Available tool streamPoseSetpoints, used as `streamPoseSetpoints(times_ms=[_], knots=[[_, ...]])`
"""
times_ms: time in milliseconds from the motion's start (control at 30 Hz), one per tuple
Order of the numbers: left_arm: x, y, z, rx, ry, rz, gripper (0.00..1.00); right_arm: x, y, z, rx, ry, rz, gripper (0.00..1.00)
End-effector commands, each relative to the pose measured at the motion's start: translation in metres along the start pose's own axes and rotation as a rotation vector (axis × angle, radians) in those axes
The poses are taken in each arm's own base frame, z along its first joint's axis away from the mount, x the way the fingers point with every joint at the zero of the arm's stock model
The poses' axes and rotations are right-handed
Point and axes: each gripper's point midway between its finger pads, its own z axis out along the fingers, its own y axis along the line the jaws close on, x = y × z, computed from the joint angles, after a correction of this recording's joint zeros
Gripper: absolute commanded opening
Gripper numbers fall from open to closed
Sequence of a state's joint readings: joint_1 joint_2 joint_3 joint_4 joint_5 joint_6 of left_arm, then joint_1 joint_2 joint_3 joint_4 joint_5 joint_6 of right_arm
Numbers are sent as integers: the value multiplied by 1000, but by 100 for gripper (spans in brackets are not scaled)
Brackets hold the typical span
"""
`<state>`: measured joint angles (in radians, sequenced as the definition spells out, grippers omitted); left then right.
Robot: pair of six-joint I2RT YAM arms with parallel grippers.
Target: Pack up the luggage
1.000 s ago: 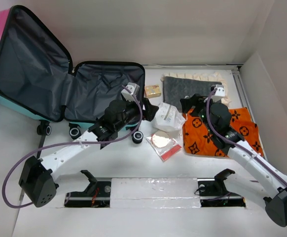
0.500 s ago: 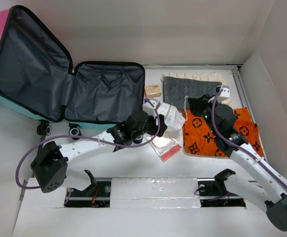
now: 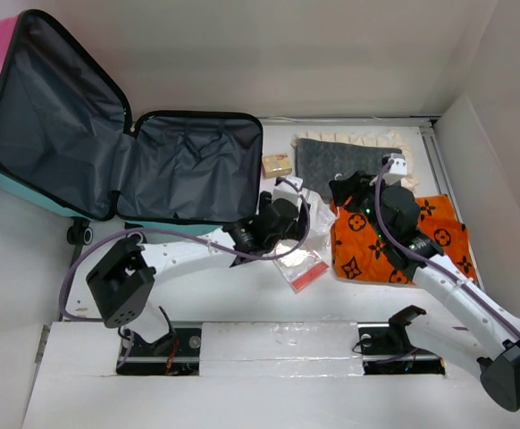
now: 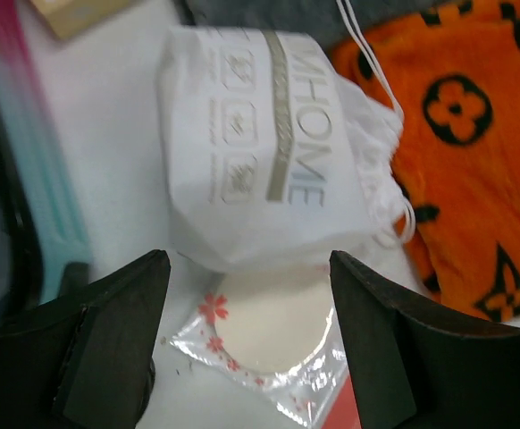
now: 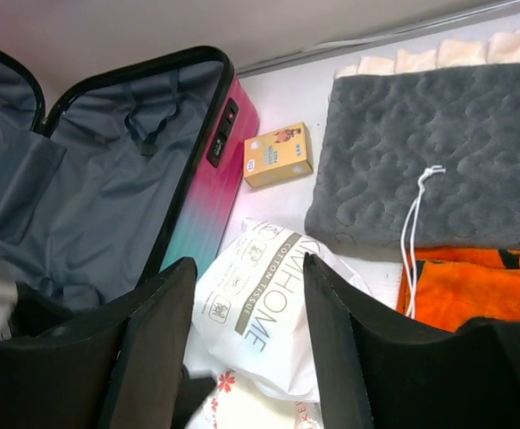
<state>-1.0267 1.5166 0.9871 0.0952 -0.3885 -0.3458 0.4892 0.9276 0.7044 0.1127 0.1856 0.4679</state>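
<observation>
The luggage (image 3: 188,170) lies open at the left, its grey lining showing and its lid (image 3: 54,116) propped up. Its pink-to-teal shell (image 5: 215,192) also shows in the right wrist view. A white tissue pack (image 3: 306,207) lies just right of it, partly over a clear sachet (image 3: 297,259) holding a round pad. My left gripper (image 4: 247,261) hovers open over the near edge of the tissue pack (image 4: 260,152) and the sachet (image 4: 273,340), holding nothing. My right gripper (image 5: 247,264) is open above the tissue pack (image 5: 260,308), also holding nothing.
A small yellow box (image 3: 277,164) sits by the suitcase's right wall. A grey quilted cloth (image 3: 345,161) lies at the back, and an orange patterned cloth (image 3: 394,237) lies under the right arm. White walls close in the table at the back and on the right.
My left arm has moved lower over the tissue pack and sachet. The right arm shifted a little and returned to about the same spot.
</observation>
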Motion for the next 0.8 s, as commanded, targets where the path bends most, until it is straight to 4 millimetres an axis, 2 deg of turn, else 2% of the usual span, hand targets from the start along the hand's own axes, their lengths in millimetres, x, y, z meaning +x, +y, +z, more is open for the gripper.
streamPoseSetpoints(times_ms=[0,33,67,200,267,433,500,533,567,600,667,700,733,767], knots=[[-37,30,3,-184,-102,-49,69,-19,12,1,-41,-35,-3,58],[-40,29,4,-169,-105,-70,72,-20,9,2,-33,-39,-2,58],[-41,37,9,-169,-103,-86,72,-24,11,1,-37,-47,-1,58],[-46,49,25,-124,-89,-118,73,-17,12,5,-44,-21,-4,58],[-58,35,29,-45,-106,-107,73,-17,12,5,-44,-21,-4,58],[-49,19,44,28,-55,-47,71,-16,13,5,-52,-17,-5,58],[-53,8,48,73,-55,-50,70,-16,13,5,-52,-17,-5,58],[-45,6,53,84,-32,-32,66,-16,13,5,-52,-17,-5,58],[-50,5,52,88,-43,-35,63,-16,13,5,-52,-17,-5,58],[-44,4,56,93,-26,-31,60,-16,13,5,-52,-17,-5,58],[-45,2,60,95,-31,-32,50,-16,13,5,-52,-17,-5,58],[-39,3,64,90,-17,-28,34,-15,15,5,-60,-13,-5,58],[-44,3,64,83,-29,-31,24,-15,15,5,-60,-13,-5,58],[-40,3,66,80,-21,-28,8,-15,15,5,-60,-13,-5,58]])
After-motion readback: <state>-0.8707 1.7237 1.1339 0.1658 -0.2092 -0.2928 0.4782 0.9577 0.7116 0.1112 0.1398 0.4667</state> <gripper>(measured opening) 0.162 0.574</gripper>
